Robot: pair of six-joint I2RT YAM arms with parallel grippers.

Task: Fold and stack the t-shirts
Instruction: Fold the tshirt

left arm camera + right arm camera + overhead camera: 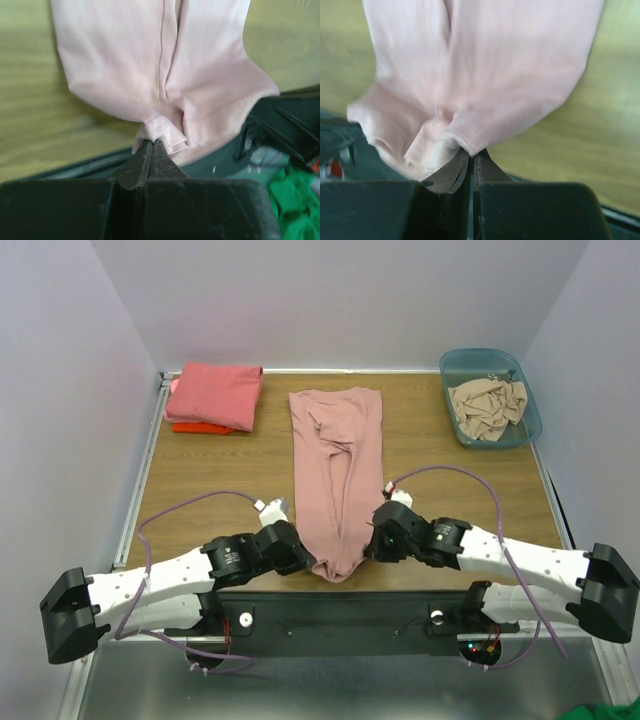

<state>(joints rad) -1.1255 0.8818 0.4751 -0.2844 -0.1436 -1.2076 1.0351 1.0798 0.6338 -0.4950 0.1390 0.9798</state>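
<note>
no readable text, labels or signs

place: robotics lab cell | plain white panels (340, 300) box in my wooden worktop (215, 470) | metal rail (141, 475) along its left edge | black mounting plate (340, 617), purple cables (445, 468)

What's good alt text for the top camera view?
The left gripper and right gripper pinch the near end of a long dusty pink t-shirt on a wooden table. A coral shirt over an orange-red shirt lies far left; a teal bin of beige cloth far right.
</note>
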